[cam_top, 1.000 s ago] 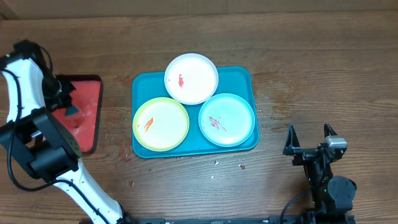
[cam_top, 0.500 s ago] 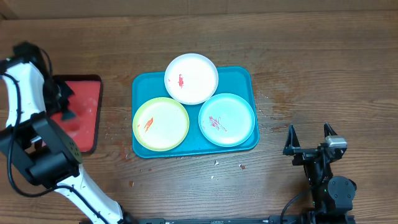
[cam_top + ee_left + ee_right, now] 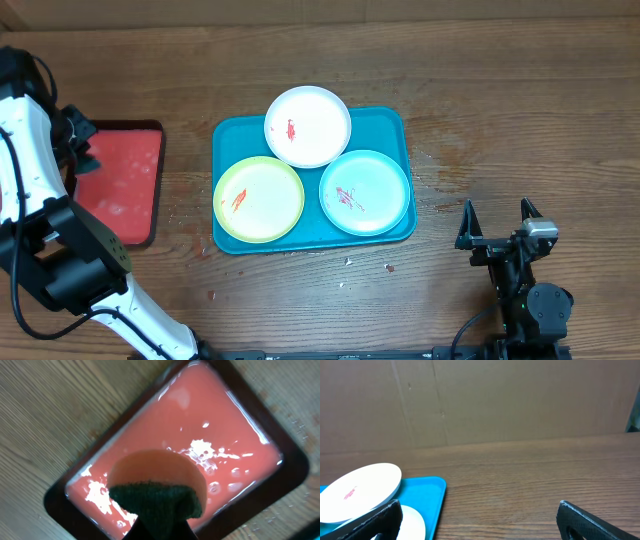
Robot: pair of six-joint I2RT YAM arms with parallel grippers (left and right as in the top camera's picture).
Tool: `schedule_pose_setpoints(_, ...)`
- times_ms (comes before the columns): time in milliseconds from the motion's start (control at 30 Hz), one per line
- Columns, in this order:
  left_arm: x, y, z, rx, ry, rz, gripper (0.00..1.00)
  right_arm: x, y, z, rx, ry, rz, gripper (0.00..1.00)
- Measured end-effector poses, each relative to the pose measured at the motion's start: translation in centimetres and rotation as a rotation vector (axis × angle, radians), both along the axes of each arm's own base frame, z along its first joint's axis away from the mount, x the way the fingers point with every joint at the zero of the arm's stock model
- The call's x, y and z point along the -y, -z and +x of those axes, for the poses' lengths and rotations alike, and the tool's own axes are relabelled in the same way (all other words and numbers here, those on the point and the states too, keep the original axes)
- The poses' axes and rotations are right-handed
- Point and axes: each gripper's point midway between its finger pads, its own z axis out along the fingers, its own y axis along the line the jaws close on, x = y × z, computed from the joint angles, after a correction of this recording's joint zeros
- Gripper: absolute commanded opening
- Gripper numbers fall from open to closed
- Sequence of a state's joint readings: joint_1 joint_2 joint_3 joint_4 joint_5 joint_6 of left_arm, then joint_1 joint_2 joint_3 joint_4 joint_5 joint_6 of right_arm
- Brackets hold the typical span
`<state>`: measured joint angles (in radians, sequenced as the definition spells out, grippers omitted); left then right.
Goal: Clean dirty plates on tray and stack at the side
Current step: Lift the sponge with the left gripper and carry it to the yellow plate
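Note:
The teal tray holds three plates with red smears: a white plate at the back, a yellow-green plate front left, a pale mint plate front right. My left gripper is over the left edge of the red tray, shut on a sponge that is orange with a dark green scouring side. In the left wrist view the sponge hangs above the wet red tray. My right gripper is open and empty, above the table right of the teal tray. The white plate and teal tray show in the right wrist view.
The red tray has a dark rim and a wet, shiny bottom. Small crumbs lie on the wood table in front of and right of the teal tray. A cardboard wall stands behind the table.
My left gripper has moved left and back with the sponge, from over the red tray's middle to its left edge. The right arm and the plates have not moved.

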<state>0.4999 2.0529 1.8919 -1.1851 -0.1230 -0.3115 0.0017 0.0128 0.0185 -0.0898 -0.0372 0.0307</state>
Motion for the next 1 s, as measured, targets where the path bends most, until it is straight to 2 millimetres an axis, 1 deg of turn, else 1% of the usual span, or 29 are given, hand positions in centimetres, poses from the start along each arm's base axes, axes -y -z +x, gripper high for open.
schedule_pose_setpoints(67, 0.4, 1.5, -0.4, -0.018, 0.002, -0.018, 0.04, 0.0, 0.0, 0.0, 0.000, 0.000, 0.000, 1.00)
schedule_pose_setpoints(100, 0.7, 2.6, -0.9, -0.045, 0.002, -0.037, 0.04, 0.0, 0.0, 0.0, 0.000, 0.000, 0.000, 1.00)
schedule_pose_setpoints(167, 1.3, 4.0, -1.9, -0.092, 0.002, -0.066, 0.04, 0.0, 0.0, 0.0, 0.000, 0.000, 0.000, 1.00)
schedule_pose_setpoints(200, 1.5, 4.3, -2.3, -0.110, 0.002, -0.077, 0.04, 0.0, 0.0, 0.0, 0.000, 0.000, 0.000, 1.00)
schedule_pose_setpoints(267, 1.5, 4.1, -2.6, -0.122, -0.003, -0.087, 0.04, 0.0, 0.0, 0.0, -0.001, 0.000, 0.000, 1.00)
schedule_pose_setpoints(367, 1.3, 2.5, -2.8, -0.121, -0.009, -0.088, 0.04, 0.0, 0.0, 0.0, 0.000, 0.000, 0.000, 1.00)
schedule_pose_setpoints(467, 1.0, -0.2, -2.3, -0.081, -0.014, -0.086, 0.04, 0.0, 0.0, 0.0, 0.000, 0.000, 0.000, 1.00)
schedule_pose_setpoints(500, 1.2, -1.6, -2.1, -0.056, -0.010, -0.091, 0.04, 0.0, 0.0, 0.0, 0.000, 0.000, 0.000, 1.00)
schedule_pose_setpoints(567, 2.1, -3.5, -1.9, -0.006, 0.006, -0.117, 0.04, 0.0, 0.0, 0.0, 0.000, 0.000, 0.000, 1.00)
schedule_pose_setpoints(667, 4.8, -6.6, -1.7, 0.082, 0.082, -0.183, 0.04, 0.0, 0.0, 0.0, 0.000, 0.000, 0.000, 1.00)
schedule_pose_setpoints(733, 7.3, -8.4, -1.5, 0.130, 0.159, -0.232, 0.04, 0.0, 0.0, 0.0, 0.000, 0.000, 0.000, 1.00)
schedule_pose_setpoints(800, 10.3, -9.5, -1.3, 0.150, 0.254, -0.284, 0.04, 0.0, 0.0, 0.0, 0.000, 0.000, 0.000, 1.00)
schedule_pose_setpoints(867, 13.2, -9.7, -0.7, 0.151, 0.361, -0.315, 0.04, 0.0, 0.0, 0.0, 0.000, 0.000, 0.000, 1.00)
schedule_pose_setpoints(900, 15.2, -9.2, -0.3, 0.139, 0.429, -0.333, 0.04, 0.0, 0.0, 0.0, 0.000, 0.000, 0.000, 1.00)
schedule_pose_setpoints(933, 15.9, -9.0, -0.3, 0.133, 0.447, -0.341, 0.04, 0.0, 0.0, 0.0, 0.001, 0.000, 0.000, 1.00)
schedule_pose_setpoints(1000, 18.8, -7.7, -0.3, 0.095, 0.528, -0.373, 0.04, 0.0, 0.0, 0.0, 0.000, 0.000, 0.000, 1.00)
